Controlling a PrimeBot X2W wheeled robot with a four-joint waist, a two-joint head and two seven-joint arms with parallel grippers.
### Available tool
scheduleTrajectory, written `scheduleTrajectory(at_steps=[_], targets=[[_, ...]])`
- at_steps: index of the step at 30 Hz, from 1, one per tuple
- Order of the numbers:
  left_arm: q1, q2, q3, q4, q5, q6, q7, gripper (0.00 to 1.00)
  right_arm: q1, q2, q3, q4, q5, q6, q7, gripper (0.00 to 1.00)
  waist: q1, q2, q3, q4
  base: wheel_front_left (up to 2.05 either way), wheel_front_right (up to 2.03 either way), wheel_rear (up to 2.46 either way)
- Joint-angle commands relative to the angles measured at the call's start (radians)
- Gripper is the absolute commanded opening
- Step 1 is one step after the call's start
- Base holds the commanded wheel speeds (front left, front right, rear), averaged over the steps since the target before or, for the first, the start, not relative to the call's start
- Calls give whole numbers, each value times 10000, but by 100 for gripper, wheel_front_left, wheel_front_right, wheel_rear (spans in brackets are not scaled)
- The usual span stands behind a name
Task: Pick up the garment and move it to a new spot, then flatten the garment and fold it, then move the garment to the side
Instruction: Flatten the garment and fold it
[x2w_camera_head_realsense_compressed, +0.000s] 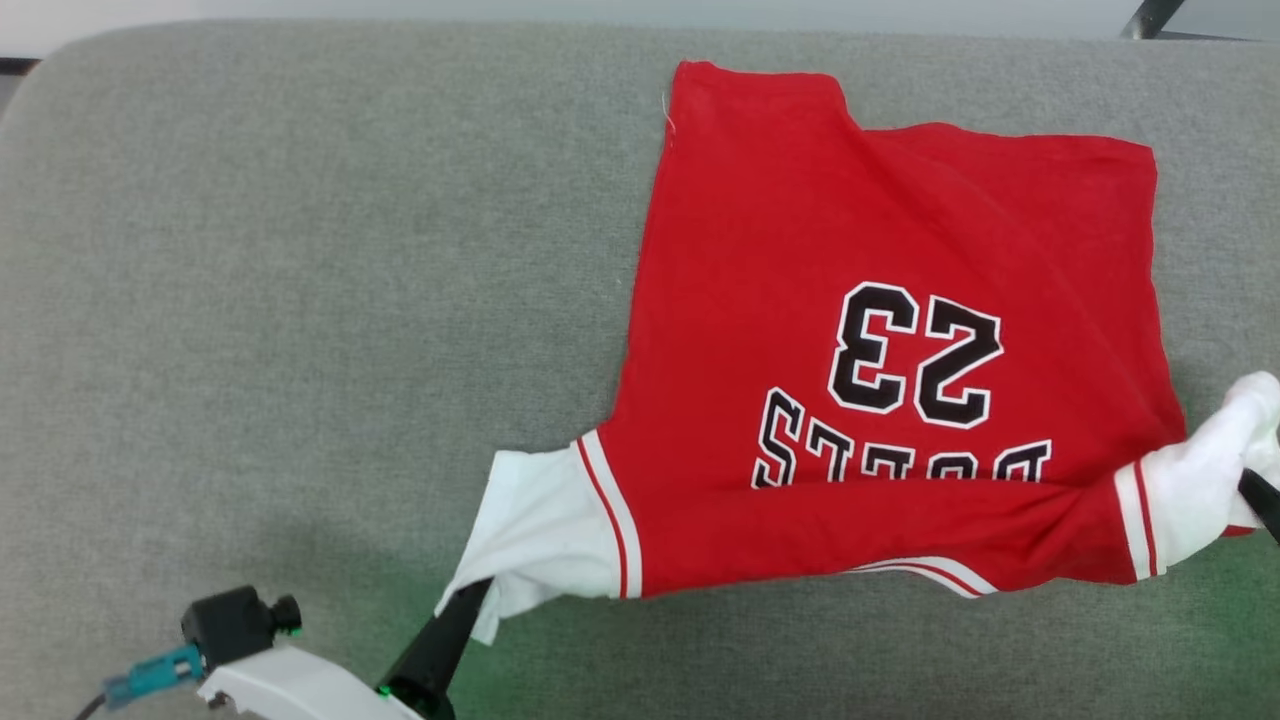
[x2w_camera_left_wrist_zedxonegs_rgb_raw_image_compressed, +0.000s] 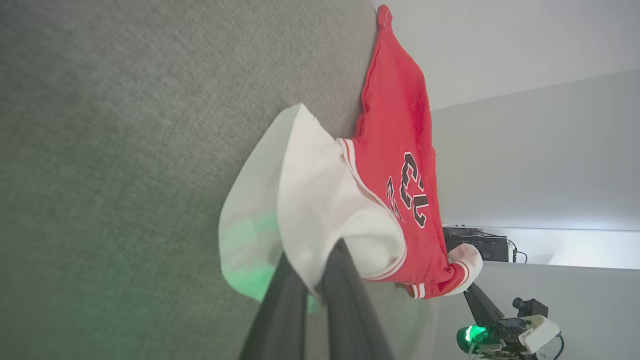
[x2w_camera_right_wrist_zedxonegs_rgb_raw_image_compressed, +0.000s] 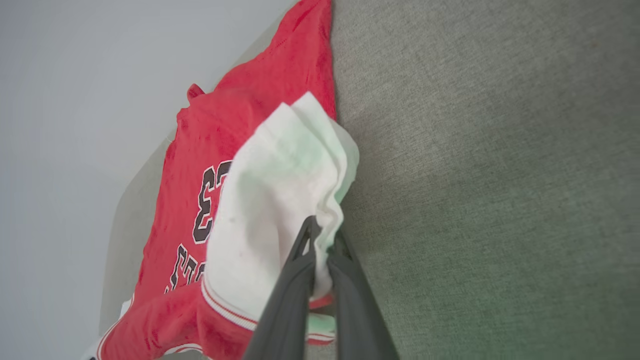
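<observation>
Both our tools grip the red "23" jersey (x2w_camera_head_realsense_compressed: 800, 250), spread number-up on the grey upholstered surface (x2w_camera_head_realsense_compressed: 300, 300): left tool (x2w_camera_head_realsense_compressed: 478, 592) pinches one white sleeve (x2w_camera_head_realsense_compressed: 540, 520), right tool (x2w_camera_head_realsense_compressed: 1250, 485) the other.

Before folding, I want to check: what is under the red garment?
The garment lies on a grey fabric surface, visible all around it. Left hand and right hand each pinch a white sleeve. The part beneath the red cloth is covered.

Plenty of bare grey cushion (x2w_camera_head_realsense_compressed: 250, 300) lies free on the left and along the near edge, but the garment (x2w_camera_head_realsense_compressed: 850, 250) blankets the right half, strung between the left gripper (x2w_camera_head_realsense_compressed: 468, 598) and right gripper (x2w_camera_head_realsense_compressed: 1252, 488) pinching its sleeves.
</observation>
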Motion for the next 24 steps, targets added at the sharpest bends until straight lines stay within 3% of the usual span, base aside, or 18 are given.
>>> scheduleTrajectory(at_steps=[1, 8, 13, 24], targets=[[138, 25, 2, -36, 16, 47, 8, 0, 89, 45, -104, -35, -40, -13, 13, 0, 0, -1, 29, -30, 0, 0, 0], [358, 116, -180, -8, 193, 264, 97, 0, 3, 234, -335, -5, -481, -13, 448, 0, 0, -1, 209, -46, 0, 0, 0], [-80, 96, -555, 750, 615, 310, 124, 0, -201, -357, 200, 717, -777, -13, 96, 0, 0, -1, 376, -57, 0, 0, 0], [-948, -158, -1039, 2523, 1004, 62, 199, 0, -751, -1748, 2087, 3025, -103, -30, -1364, 0, 0, -1, 787, -27, 0, 0, 0]])
